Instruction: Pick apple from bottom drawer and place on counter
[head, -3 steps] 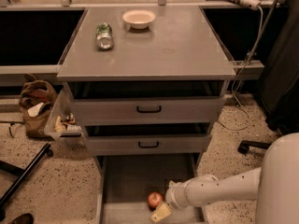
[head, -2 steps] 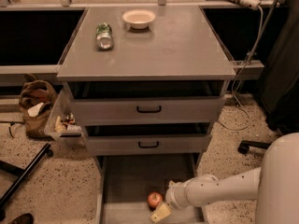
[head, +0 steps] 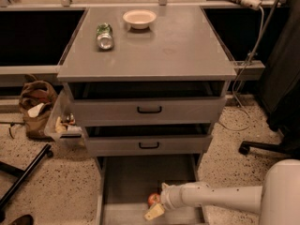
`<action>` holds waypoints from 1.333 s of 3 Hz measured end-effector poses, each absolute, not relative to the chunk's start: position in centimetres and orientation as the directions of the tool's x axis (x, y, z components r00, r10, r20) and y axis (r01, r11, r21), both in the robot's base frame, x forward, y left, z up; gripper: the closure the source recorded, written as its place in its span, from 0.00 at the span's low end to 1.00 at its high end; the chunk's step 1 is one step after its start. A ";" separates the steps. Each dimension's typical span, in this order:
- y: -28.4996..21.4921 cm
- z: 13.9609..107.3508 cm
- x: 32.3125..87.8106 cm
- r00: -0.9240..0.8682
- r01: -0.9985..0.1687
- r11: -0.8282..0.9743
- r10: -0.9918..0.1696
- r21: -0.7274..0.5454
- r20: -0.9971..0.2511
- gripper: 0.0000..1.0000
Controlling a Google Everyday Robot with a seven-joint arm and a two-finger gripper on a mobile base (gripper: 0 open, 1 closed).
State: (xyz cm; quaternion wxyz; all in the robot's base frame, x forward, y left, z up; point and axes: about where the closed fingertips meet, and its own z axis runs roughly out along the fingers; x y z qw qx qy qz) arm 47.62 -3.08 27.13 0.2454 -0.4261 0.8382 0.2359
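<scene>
The apple (head: 153,199), small and red with a yellowish patch, lies on the floor of the open bottom drawer (head: 124,182) near its front. My gripper (head: 156,206) reaches in from the right on a white arm and sits right at the apple, with one cream finger (head: 154,212) showing just below it. The grey counter (head: 154,46) tops the cabinet above.
A green-labelled can (head: 104,35) lies on its side and a cream bowl (head: 139,18) stands on the counter's back part. The two upper drawers (head: 149,109) stand slightly ajar. A brown bag (head: 35,107) and a clear bin (head: 63,123) sit at the left; a chair base (head: 262,146) is at the right.
</scene>
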 end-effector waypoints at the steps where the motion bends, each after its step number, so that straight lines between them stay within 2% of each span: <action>1: -1.7 21.9 49.2 -0.518 -0.827 0.523 -0.571 0.205 -0.637 0.00; 2: -0.1 15.7 50.5 -0.518 -0.822 0.529 -0.539 0.213 -0.664 0.00; 4: -0.7 15.6 52.7 -0.508 -0.818 0.548 -0.545 0.176 -0.667 0.00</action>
